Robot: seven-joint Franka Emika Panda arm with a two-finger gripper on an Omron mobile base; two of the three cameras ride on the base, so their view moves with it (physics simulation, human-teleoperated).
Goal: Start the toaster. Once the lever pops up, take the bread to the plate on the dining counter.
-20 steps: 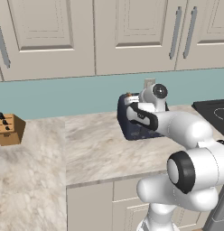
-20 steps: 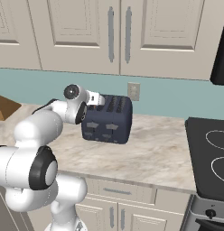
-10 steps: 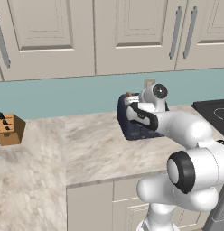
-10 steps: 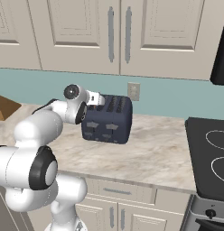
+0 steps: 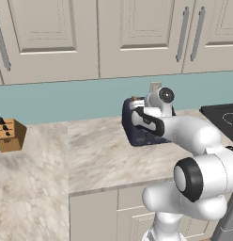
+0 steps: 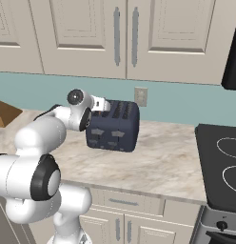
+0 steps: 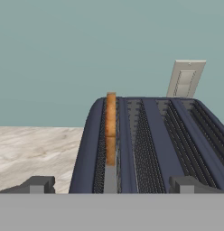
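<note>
navy four-slot toaster (image 6: 113,127) upright by wall; bread (image 7: 110,126) upright in outer slot

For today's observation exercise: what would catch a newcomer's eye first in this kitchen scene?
The dark navy toaster on the marbled counter, with the white arm's open end effector at its top. A golden-brown bread slice stands in the toaster's leftmost slot in the hand view.

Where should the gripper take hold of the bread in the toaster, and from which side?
Probably by the bread's exposed top edge, coming down from above: it stands upright in the toaster's outermost slot, faces walled in. The open gripper would pinch across its thin faces.
</note>
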